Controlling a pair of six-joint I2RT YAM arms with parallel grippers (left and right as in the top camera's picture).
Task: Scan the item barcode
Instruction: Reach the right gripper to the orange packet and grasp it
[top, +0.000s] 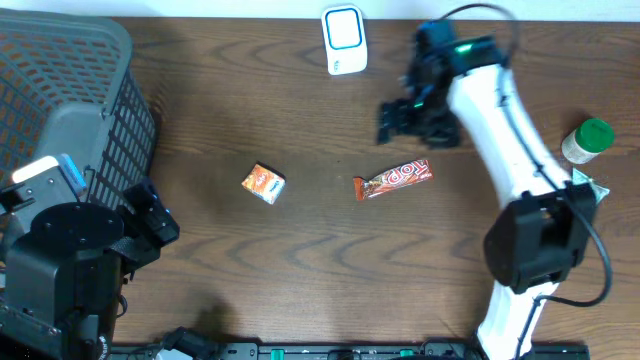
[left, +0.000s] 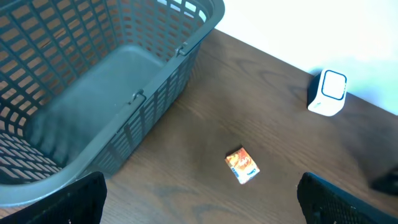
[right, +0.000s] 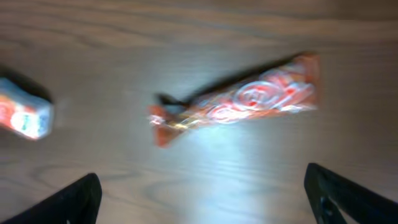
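A red candy bar (top: 393, 181) lies flat on the wooden table near the middle; it shows blurred in the right wrist view (right: 242, 99). A small orange box (top: 264, 184) lies to its left, also seen as the box (left: 242, 165) and the box (right: 25, 115). The white scanner (top: 343, 40) with a blue outline stands at the far edge, seen too as the scanner (left: 328, 93). My right gripper (top: 410, 115) hangs open just beyond the candy bar, nothing between its fingers (right: 202, 193). My left gripper (top: 150, 225) is open and empty by the basket (left: 202, 199).
A grey plastic basket (top: 70, 90) fills the far left corner, its wall (left: 155, 93) close to my left arm. A green-capped bottle (top: 587, 140) stands at the right edge beyond the right arm's elbow.
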